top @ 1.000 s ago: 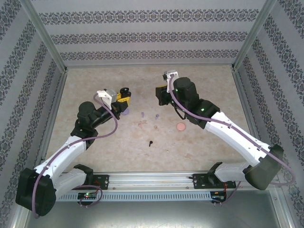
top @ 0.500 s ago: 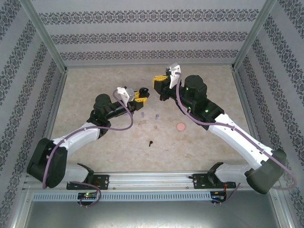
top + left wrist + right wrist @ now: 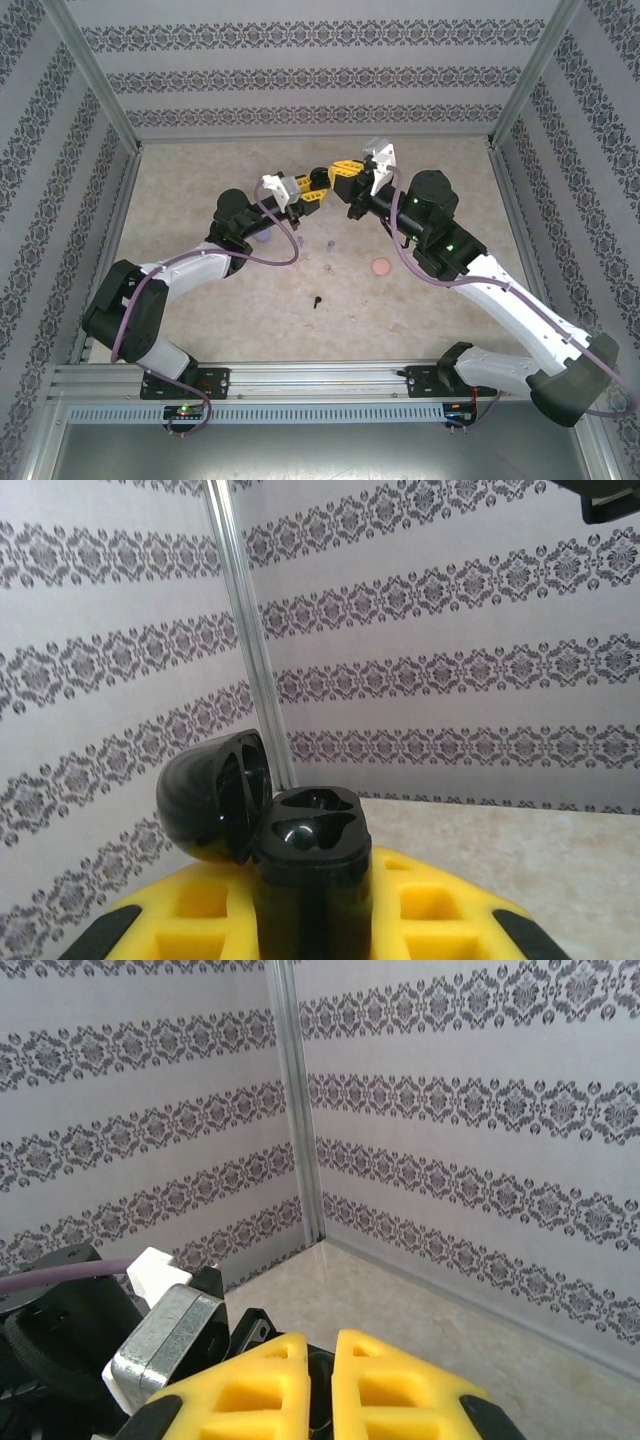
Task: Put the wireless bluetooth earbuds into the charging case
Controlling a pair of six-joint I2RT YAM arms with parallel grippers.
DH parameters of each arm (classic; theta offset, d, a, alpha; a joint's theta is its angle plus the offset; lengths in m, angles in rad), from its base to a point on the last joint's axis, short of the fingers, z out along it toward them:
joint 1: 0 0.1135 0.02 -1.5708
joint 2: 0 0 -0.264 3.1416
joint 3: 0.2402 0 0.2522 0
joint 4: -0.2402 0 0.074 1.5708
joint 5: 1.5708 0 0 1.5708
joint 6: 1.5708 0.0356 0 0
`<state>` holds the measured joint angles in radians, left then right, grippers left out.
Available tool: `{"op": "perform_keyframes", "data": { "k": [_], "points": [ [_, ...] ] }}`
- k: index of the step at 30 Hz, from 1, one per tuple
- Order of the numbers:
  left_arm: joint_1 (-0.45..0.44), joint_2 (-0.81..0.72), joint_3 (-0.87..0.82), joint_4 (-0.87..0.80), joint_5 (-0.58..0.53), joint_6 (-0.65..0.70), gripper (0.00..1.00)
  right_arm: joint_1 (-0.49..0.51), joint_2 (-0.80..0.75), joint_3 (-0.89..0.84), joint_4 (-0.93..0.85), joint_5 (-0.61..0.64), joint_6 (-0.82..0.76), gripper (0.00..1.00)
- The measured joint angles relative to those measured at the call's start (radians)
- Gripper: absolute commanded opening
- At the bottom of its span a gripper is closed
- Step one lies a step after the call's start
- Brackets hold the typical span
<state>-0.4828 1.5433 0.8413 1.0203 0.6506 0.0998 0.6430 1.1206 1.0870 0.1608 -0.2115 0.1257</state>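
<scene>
My left gripper (image 3: 316, 190) (image 3: 310, 925) is shut on a black charging case (image 3: 310, 865) (image 3: 325, 184), held upright above the table. Its lid (image 3: 212, 795) hangs open to the left, and both wells look empty. My right gripper (image 3: 343, 174) (image 3: 320, 1365) sits close beside it, tip to tip, shut on a small dark thing (image 3: 320, 1385) that looks like a black earbud. Another black earbud (image 3: 317, 300) lies on the table. Two lilac earbuds (image 3: 300, 241) (image 3: 330, 244) and pale pink earbuds (image 3: 300, 262) also lie there.
A round pink case (image 3: 381, 267) rests right of the buds. A lilac case (image 3: 263, 236) peeks out from under my left forearm. Patterned walls and metal posts (image 3: 250, 640) (image 3: 295, 1090) close in the table. The left wrist (image 3: 160, 1345) looms just left of my right fingers.
Both arms have come together at the back middle. The left one carried the black case rightward, and the right gripper rose to meet it.
</scene>
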Motion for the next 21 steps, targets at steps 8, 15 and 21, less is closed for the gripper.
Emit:
{"op": "perform_keyframes", "data": {
  "k": [8,15,21],
  "points": [
    [-0.009,0.012,0.052,0.022,0.004,0.025,0.00,-0.006,0.006,-0.017,0.020,0.006,-0.006,0.10],
    [-0.028,0.017,0.056,0.027,0.012,0.028,0.00,-0.026,0.021,-0.018,0.044,0.012,-0.003,0.10],
    [-0.031,0.021,0.059,0.028,0.012,0.028,0.00,-0.039,0.031,-0.026,0.065,0.011,0.005,0.09]
  ]
}}
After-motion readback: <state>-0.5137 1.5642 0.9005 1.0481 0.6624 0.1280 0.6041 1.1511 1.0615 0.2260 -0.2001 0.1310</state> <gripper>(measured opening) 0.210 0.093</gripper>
